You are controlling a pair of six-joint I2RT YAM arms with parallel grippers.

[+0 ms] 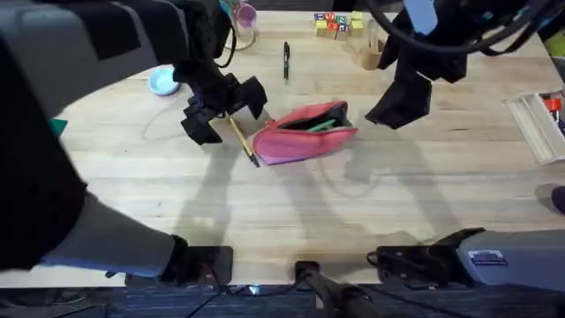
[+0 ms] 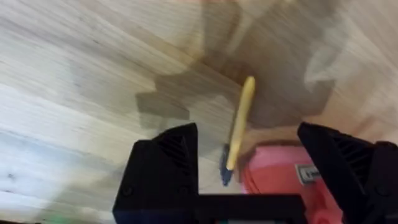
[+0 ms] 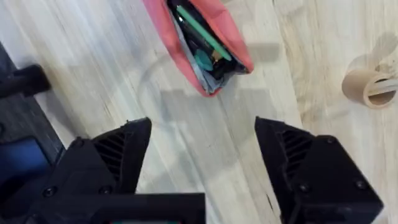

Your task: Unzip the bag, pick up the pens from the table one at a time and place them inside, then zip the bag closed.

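Note:
The coral-pink bag point(image 1: 305, 134) lies mid-table with its zipper open, and a green item shows against the dark lining point(image 3: 198, 38). A yellow pen with a dark tip point(image 1: 242, 140) rests on the table against the bag's left end. My left gripper point(image 1: 223, 111) hovers open just above this pen. In the left wrist view the pen point(image 2: 240, 121) lies between the spread fingers point(image 2: 166, 163), with the bag's corner point(image 2: 280, 180) beside it. A black pen point(image 1: 286, 62) lies farther back on the table point(image 1: 265, 212). My right gripper point(image 1: 399, 108) hangs open and holds nothing, right of the bag.
A light-blue dish point(image 1: 161, 81) sits at back left. At the back edge are a pink cup point(image 1: 245, 16) and coloured blocks point(image 1: 337, 24). A tan cup of pale sticks lies behind the bag's right end, and a clear box point(image 1: 537, 124) at far right.

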